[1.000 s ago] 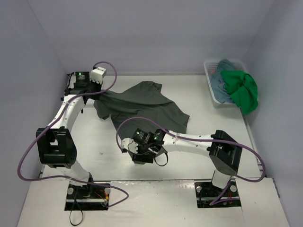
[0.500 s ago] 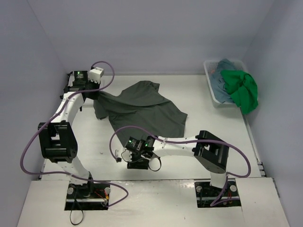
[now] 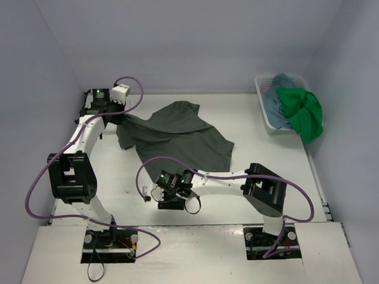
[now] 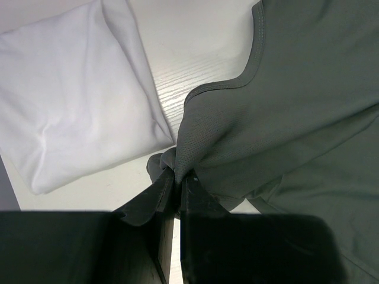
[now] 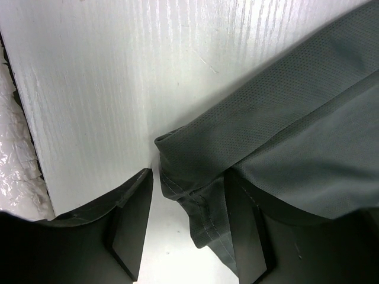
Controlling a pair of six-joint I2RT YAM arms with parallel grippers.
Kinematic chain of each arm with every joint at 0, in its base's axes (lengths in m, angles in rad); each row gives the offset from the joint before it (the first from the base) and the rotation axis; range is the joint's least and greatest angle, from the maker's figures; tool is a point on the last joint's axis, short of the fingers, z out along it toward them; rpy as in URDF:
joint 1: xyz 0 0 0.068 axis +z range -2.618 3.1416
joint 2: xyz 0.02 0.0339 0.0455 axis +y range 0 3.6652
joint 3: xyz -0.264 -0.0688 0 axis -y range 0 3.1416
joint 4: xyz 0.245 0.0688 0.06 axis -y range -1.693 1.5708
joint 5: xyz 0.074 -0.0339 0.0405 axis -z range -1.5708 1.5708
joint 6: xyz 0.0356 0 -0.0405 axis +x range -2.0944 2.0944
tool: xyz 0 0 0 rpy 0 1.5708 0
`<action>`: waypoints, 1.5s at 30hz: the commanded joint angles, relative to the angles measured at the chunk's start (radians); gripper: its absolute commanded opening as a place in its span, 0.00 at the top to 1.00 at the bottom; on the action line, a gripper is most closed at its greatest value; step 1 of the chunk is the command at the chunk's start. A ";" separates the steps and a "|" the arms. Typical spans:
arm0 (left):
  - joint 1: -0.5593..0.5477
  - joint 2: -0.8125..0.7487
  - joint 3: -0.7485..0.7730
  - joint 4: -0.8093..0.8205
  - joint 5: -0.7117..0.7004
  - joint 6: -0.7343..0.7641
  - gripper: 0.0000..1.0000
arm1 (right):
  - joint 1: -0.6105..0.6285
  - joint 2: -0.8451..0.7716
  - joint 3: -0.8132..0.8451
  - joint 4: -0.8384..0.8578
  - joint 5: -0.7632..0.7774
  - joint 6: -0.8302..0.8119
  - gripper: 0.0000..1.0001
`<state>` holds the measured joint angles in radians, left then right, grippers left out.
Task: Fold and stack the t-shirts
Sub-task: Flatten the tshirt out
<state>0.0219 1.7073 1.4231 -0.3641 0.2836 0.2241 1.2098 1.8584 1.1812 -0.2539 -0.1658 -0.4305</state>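
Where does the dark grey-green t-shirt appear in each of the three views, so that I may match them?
Top external: the dark grey-green t-shirt lies spread on the middle of the table, between both arms.
Left wrist: it fills the right half; the left gripper pinches its edge.
Right wrist: lower right; one corner lies between the fingers of the open right gripper.
Shared landmark: the white table under the shirt.
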 commanded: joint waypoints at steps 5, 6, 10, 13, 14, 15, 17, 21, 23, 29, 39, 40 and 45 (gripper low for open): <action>0.004 -0.055 0.034 0.016 0.008 0.006 1.00 | -0.007 -0.120 0.021 -0.028 0.035 -0.007 0.51; 0.004 -0.055 0.036 0.016 0.008 0.006 1.00 | -0.009 -0.125 0.017 -0.027 0.038 -0.007 0.51; 0.004 -0.054 0.036 0.011 0.008 0.003 1.00 | -0.010 -0.146 0.008 -0.031 0.035 -0.005 0.51; 0.003 -0.054 0.036 0.010 0.008 0.001 1.00 | -0.015 -0.140 -0.003 -0.028 0.038 -0.017 0.51; 0.004 -0.052 0.037 0.011 0.008 0.001 1.00 | -0.022 -0.136 -0.005 -0.027 0.029 -0.017 0.51; 0.004 -0.052 0.037 0.011 0.009 -0.002 1.00 | -0.029 -0.131 -0.006 -0.024 0.023 -0.020 0.51; 0.004 -0.051 0.036 0.011 0.011 0.000 1.00 | -0.038 -0.117 -0.008 -0.016 0.015 -0.024 0.51; 0.004 -0.046 0.031 0.013 0.014 0.000 1.00 | -0.049 -0.094 -0.008 0.001 0.005 -0.036 0.51; 0.004 -0.046 0.027 0.016 0.017 -0.002 1.00 | -0.062 -0.076 -0.005 0.005 -0.004 -0.042 0.51; 0.004 -0.044 0.011 0.031 0.026 0.003 1.00 | -0.070 -0.045 0.015 0.012 -0.047 -0.039 0.50; 0.004 -0.031 -0.016 0.053 0.025 0.003 1.00 | -0.070 -0.019 0.012 0.015 -0.067 -0.033 0.49; 0.004 -0.029 -0.016 0.054 0.025 0.003 1.00 | -0.070 -0.018 0.009 0.016 -0.066 -0.034 0.49; 0.006 -0.021 -0.018 0.056 0.023 0.001 1.00 | -0.070 -0.002 0.000 0.025 -0.069 -0.033 0.57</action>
<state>0.0219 1.7077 1.3888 -0.3576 0.2920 0.2237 1.1427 1.8488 1.1690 -0.2440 -0.2180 -0.4664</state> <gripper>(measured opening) 0.012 0.454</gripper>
